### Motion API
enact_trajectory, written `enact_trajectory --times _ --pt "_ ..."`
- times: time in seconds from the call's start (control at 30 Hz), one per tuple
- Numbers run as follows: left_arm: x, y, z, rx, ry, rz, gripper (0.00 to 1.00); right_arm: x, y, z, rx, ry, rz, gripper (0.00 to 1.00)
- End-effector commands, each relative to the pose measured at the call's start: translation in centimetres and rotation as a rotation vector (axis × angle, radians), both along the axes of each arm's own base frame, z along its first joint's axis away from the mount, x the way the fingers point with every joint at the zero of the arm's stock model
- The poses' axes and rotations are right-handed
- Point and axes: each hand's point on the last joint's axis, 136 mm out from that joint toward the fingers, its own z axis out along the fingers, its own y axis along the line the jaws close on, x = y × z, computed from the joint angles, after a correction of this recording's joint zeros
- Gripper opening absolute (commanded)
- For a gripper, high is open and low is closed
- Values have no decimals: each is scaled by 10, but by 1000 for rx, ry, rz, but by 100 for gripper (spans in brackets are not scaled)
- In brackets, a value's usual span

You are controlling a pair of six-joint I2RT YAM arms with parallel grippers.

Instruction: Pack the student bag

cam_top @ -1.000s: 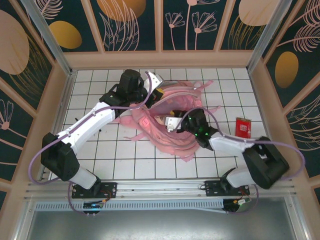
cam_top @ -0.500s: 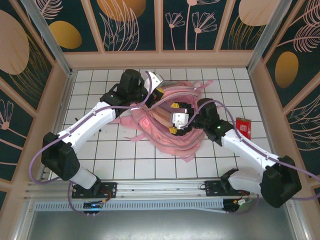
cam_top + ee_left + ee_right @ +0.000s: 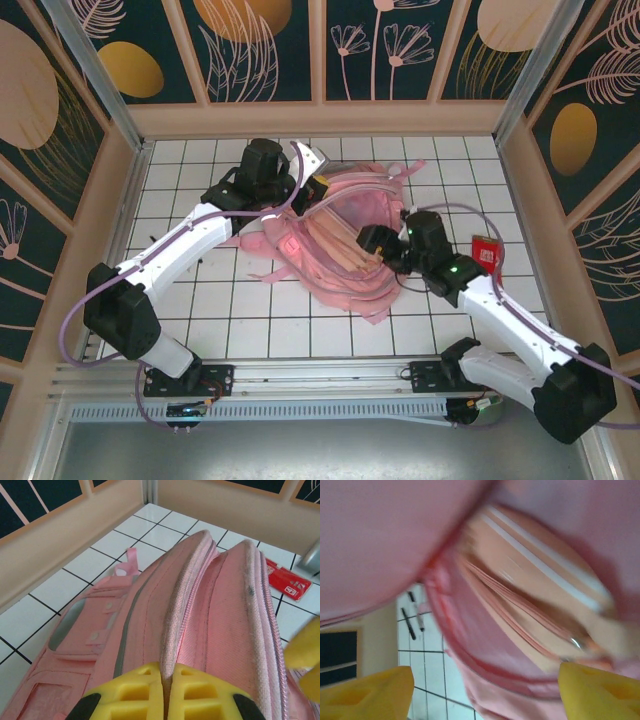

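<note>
On the white tiled table (image 3: 260, 320): big pink student bag (image 3: 345, 285), lying in the middle, mouth pulled open toward the right arm. Soft and floppy, so could sag shut or slide over the tiles if tugged too hard. Inside, some peach striped stuff (image 3: 330, 245); hard to tell what. Might spill back out with a tipped bag.

Left gripper (image 3: 167, 692): yellow fingertips pressed together on the bag's zip edge, holding it up. Only a thin bit of cloth pinched there. Could slip off, and then a closed mouth and no way in.

Right gripper (image 3: 480, 695): fingertips wide apart, nothing between them, right at the bag's mouth. Could catch the pink lining or a strap while backing out and drag the whole bag along. Close to the other arm too, so might bump it.

Red packet (image 3: 486, 252): flat on the tiles, to the right of the bag, not touching it. Looks thin, so likely hard to pinch. May skid away, or get knocked by the right arm.

Two thin black pens (image 3: 416, 612): on the tiles past the bag. Could roll off at a touch.
</note>
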Motion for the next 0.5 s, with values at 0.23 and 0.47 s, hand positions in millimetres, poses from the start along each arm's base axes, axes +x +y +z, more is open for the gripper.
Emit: enact_trajectory --times 0.23,0.47 --pt "3 -11 36 -105 -108 -32 0 10 -17 -71 -130 276 -112 69" --pt "1 -18 34 -127 -84 -66 0 47 25 -65 -7 202 -65 33"
